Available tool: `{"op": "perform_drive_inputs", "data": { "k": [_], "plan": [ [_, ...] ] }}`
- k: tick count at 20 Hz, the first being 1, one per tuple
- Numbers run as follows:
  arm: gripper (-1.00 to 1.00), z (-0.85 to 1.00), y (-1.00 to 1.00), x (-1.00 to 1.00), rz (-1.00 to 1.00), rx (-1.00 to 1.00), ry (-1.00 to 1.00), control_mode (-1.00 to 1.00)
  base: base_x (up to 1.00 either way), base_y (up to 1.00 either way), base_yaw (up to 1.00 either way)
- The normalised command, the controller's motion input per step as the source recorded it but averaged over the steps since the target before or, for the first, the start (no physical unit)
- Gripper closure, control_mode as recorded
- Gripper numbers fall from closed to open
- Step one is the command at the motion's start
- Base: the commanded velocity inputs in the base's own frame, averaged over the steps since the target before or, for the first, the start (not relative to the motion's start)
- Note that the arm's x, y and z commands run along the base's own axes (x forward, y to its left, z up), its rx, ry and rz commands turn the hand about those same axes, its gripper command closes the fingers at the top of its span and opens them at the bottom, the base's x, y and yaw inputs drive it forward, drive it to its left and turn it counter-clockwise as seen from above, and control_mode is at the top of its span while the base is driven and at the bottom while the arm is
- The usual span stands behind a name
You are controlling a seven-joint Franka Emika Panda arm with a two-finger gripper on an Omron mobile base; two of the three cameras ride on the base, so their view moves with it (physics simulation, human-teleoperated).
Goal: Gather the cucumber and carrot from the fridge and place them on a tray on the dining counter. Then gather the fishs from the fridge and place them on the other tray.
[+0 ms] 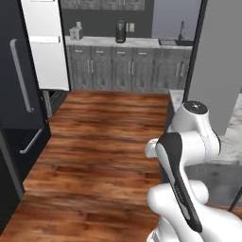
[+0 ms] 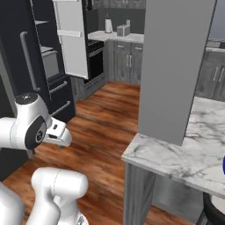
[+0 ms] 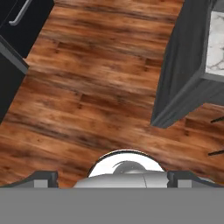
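A: At the left edge of the left base frame stands one fridge [image 1: 19, 108], tall and black, long axis upright. How many handles do you count on it?

B: Two grey bar handles there: a long upright one [image 1: 21, 75] and a shorter slanted one below it. The fridge's light inner door [image 1: 45, 42] hangs open at upper left. In the right base frame the fridge [image 2: 41, 66] fills the upper left, its pale door swung out and a light shelf visible inside; I cannot tell whether anything lies on the shelf.

A: And the dining counter?

B: One marble slab. In the right base frame the dining counter [image 2: 184, 154] runs from centre to the right edge, its long axis heading toward the right and away. A broad grey pillar [image 2: 173, 66] rises from it. At the far right edge a sliver of deep blue [image 2: 223, 165] shows on the marble; too little to say what it is.

A: Gripper?

B: In the hand frame the gripper [image 3: 111, 179] looks down at the wooden floor [image 3: 96, 87], its two dark fingertips [image 3: 41, 178] set far apart at the bottom corners, spread wide with nothing between them. A corner of the counter sits at upper right there.

A: Anything behind?

B: Grey kitchen cabinets [image 1: 123, 66] along the top of the left base frame, with one dark jug [image 1: 120, 32] and one small toaster [image 1: 75, 32] on top.
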Motion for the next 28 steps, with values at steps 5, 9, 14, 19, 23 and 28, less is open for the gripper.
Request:
{"op": "perform_drive_inputs", "data": {
  "k": [5,9,14,19,23,28],
  "plan": [
    [-1.0,0.0,0.0,0.0,0.0,0.0,0.0,1.0,0.68,0.28,-0.06],
    [-1.0,0.0,0.0,0.0,0.0,0.0,0.0,1.0,0.73,0.43,-0.11],
    [-1.0,0.0,0.0,0.0,0.0,0.0,0.0,1.0,0.75,0.45,-0.12],
    [-1.0,0.0,0.0,0.0,0.0,0.0,0.0,1.0,0.77,0.4,-0.1],
    [-1.0,0.0,0.0,0.0,0.0,0.0,0.0,1.0,0.81,0.26,-0.04],
    [-1.0,0.0,0.0,0.0,0.0,0.0,0.0,1.0,0.86,0.13,0.01]
  ]
}}
